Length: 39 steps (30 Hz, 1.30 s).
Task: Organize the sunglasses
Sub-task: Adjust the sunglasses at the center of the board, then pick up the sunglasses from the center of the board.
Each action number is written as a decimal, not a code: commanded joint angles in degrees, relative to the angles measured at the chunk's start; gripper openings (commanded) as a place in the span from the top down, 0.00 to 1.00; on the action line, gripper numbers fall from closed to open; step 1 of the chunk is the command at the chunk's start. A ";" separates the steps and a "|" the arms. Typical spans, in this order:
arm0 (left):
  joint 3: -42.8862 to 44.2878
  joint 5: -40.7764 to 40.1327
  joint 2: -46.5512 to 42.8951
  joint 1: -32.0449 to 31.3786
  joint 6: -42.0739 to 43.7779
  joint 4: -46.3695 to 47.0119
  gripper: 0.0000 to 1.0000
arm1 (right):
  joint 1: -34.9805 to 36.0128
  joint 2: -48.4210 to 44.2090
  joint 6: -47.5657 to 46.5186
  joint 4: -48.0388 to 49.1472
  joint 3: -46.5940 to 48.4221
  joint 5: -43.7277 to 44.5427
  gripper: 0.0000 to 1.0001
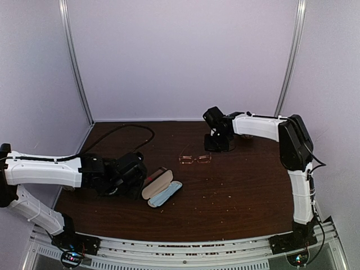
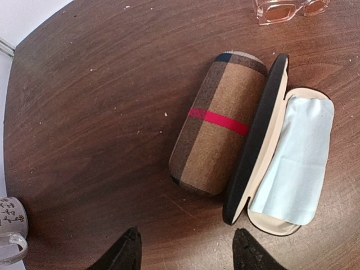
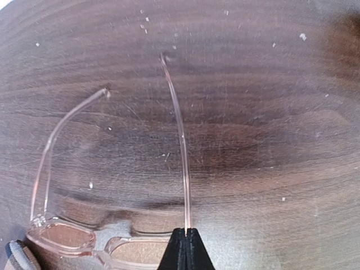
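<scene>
One pair of sunglasses [image 1: 195, 158] with a thin pinkish clear frame lies unfolded near the middle of the table, lenses towards the arms. In the right wrist view my right gripper [image 3: 185, 230] is shut on one temple arm [image 3: 181, 140] close to the lens, and the other temple arm [image 3: 50, 146] lies free to the left. From above, the right gripper [image 1: 214, 147] sits just right of the frame. My left gripper [image 2: 187, 233] is open above bare wood, short of the cases, with the sunglasses [image 2: 284, 10] far ahead of it.
A closed brown plaid case with a red stripe [image 2: 219, 124] lies beside an open black case [image 2: 264, 140] that holds a light blue cloth [image 2: 295, 163]. Both show at centre-left from above [image 1: 160, 185]. A mug [image 2: 10, 228] stands to the left gripper's left. A black cable [image 1: 129, 128] loops at the back.
</scene>
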 commanded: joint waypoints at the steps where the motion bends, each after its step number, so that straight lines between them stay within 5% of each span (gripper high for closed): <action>1: 1.92 0.02 -1.26 0.32 1.24 1.21 0.42 | -0.59 -5.67 -2.47 0.34 1.33 2.04 1.00; 14: 8.11 -0.38 -0.62 1.58 5.51 0.04 0.41 | -0.60 -15.18 -5.73 5.62 -7.50 1.62 1.00; 18: 8.76 -0.04 -0.09 1.72 5.66 0.18 0.42 | -0.59 -9.80 -4.66 1.44 -3.13 -0.58 0.74; 24: 7.78 0.64 -0.38 1.72 4.86 0.56 0.42 | -0.58 -2.30 -4.77 -3.90 3.47 -2.36 0.65; 39: 3.83 2.63 -1.31 1.72 5.13 5.27 0.42 | -0.59 7.31 -4.26 -9.51 10.37 -1.07 0.68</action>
